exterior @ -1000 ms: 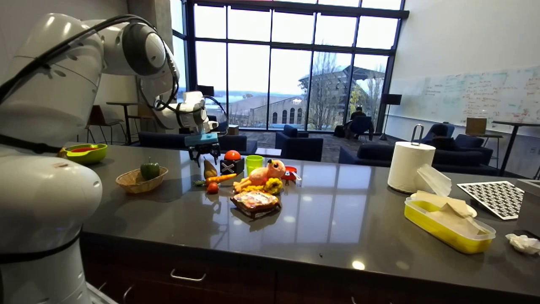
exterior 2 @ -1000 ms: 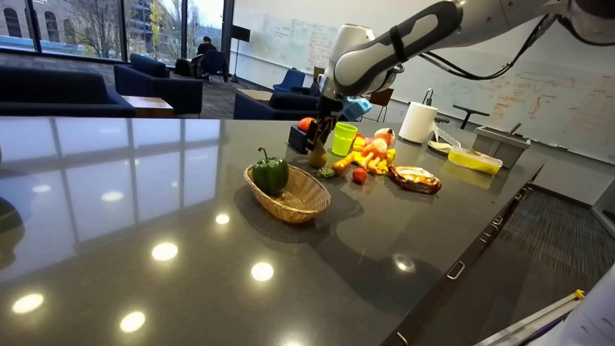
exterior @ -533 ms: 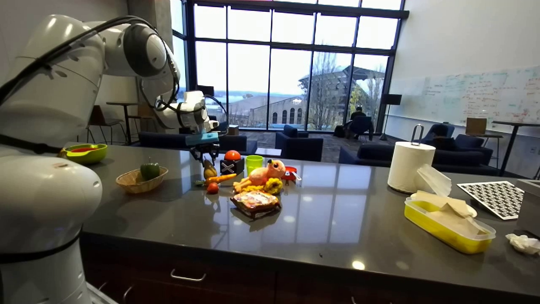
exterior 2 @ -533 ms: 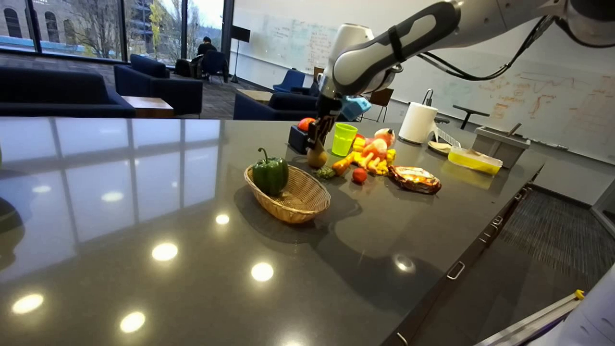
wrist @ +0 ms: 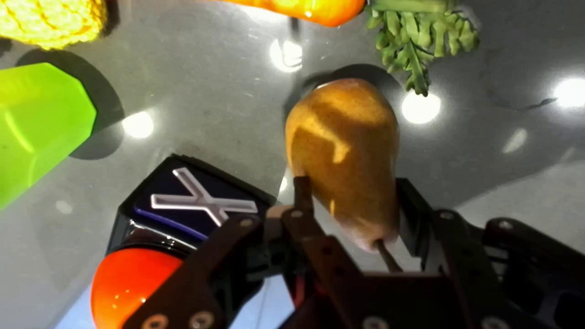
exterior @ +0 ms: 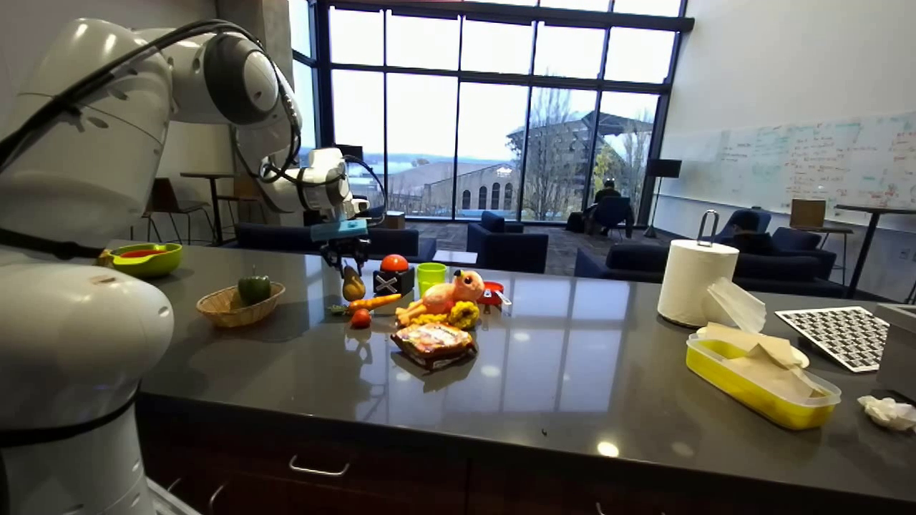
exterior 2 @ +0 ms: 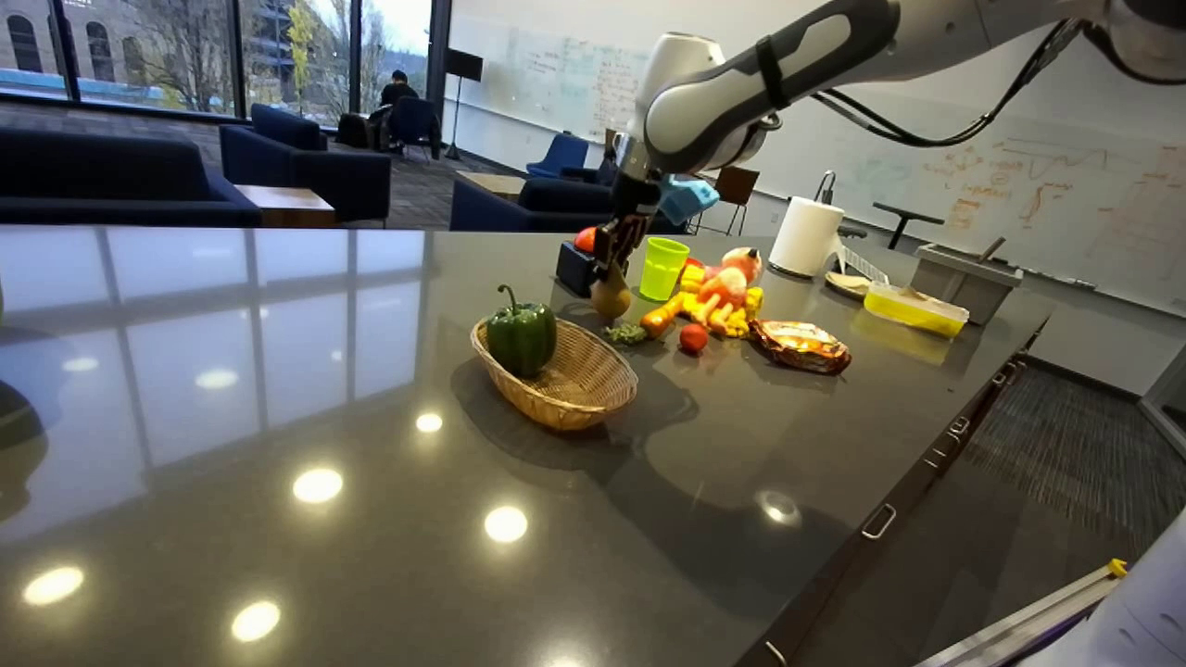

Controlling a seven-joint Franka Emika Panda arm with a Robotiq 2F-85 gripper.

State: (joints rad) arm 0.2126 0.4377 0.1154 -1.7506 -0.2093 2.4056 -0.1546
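My gripper (wrist: 351,189) is shut on a brown-yellow pear (wrist: 347,132), one finger on each side of its narrow stem end. In both exterior views the gripper (exterior: 350,265) (exterior 2: 613,255) points down with the pear (exterior: 353,287) (exterior 2: 611,296) below it. The pear hangs slightly tilted, at or just above the counter; the gap is too small to tell. Beside it stands a dark block with an X (wrist: 201,201) and an orange dome (wrist: 132,283). A carrot (wrist: 301,7) with green leaves (wrist: 416,45) lies close by. A green cup (wrist: 41,123) stands past the block.
A wicker basket (exterior 2: 584,375) holds a green bell pepper (exterior 2: 522,338). A tomato (exterior: 361,319), a pink plush bird (exterior: 451,292) and a shiny package (exterior: 434,343) lie near the carrot. A green bowl (exterior: 145,262), paper towel roll (exterior: 694,282) and yellow container (exterior: 758,393) stand farther off.
The gripper closed on the pear and rose slightly. The pear has tilted and shifted a little upward with it. The other objects have not moved.
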